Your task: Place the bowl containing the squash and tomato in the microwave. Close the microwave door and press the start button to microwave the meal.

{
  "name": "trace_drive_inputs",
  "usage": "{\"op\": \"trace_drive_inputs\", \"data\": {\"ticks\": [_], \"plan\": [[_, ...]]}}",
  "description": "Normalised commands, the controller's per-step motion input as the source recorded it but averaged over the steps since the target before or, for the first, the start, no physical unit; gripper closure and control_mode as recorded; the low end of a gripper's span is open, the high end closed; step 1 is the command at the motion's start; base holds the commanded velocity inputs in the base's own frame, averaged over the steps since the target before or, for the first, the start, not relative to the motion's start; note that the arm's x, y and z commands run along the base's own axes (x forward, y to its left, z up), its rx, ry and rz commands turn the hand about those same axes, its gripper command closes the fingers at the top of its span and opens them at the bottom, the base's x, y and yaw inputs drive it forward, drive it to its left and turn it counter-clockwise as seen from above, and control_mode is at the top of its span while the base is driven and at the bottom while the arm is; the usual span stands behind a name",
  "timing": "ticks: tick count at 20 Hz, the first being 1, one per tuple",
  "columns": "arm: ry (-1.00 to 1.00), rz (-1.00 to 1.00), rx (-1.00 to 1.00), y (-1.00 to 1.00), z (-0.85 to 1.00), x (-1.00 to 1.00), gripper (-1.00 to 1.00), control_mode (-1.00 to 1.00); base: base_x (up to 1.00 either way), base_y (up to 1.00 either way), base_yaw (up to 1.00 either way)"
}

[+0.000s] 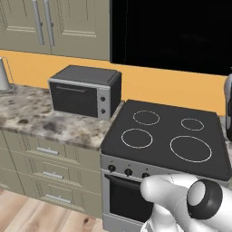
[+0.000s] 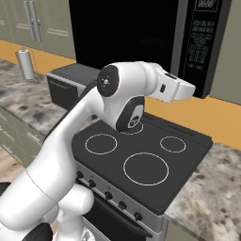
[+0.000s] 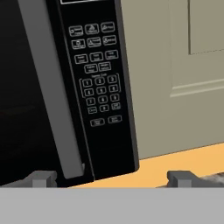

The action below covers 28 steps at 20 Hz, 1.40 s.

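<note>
Flat, even rendered light fills all three views, with no visible lamp and no strong direction. Shadows are soft and faint: a dim one under the small grey-topped oven (image 1: 85, 91) on the left of the worktop (image 1: 41, 118), another beneath the arm on the hob (image 2: 141, 162). The microwave (image 2: 127, 33) reads as near-pure black, its depth lost, with only a weak sheen on the glass. The keypad (image 3: 97, 74) legends are small and slightly soft. Edges look jagged and textures coarse, especially the speckled stone. Straight lines stay straight towards the picture edges; nothing is motion-blurred, and focus is uniform.
</note>
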Motion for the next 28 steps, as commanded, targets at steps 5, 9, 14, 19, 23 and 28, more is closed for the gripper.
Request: {"op": "trace_drive_inputs", "data": {"ticks": [5,9,14,19,23,28], "plan": [[0.00,0.00,0.00,0.00,0.00,0.00,-1.00,-1.00,0.00,0.00,0.00],[-0.03,0.01,0.00,0.00,0.00,0.00,-1.00,-1.00,0.00,0.00,0.00],[-0.13,0.18,0.00,0.00,-0.01,-0.03,-1.00,-1.00,0.00,0.00,0.00],[-0.15,0.24,0.00,-0.02,0.00,-0.47,-1.00,-1.00,0.00,0.00,0.00],[-0.14,0.09,0.00,-0.03,0.17,-0.94,-1.00,-1.00,0.00,0.00,0.00],[-0.02,0.15,-0.15,0.00,0.06,-0.94,-1.00,-1.00,0.00,0.00,0.00]]}}
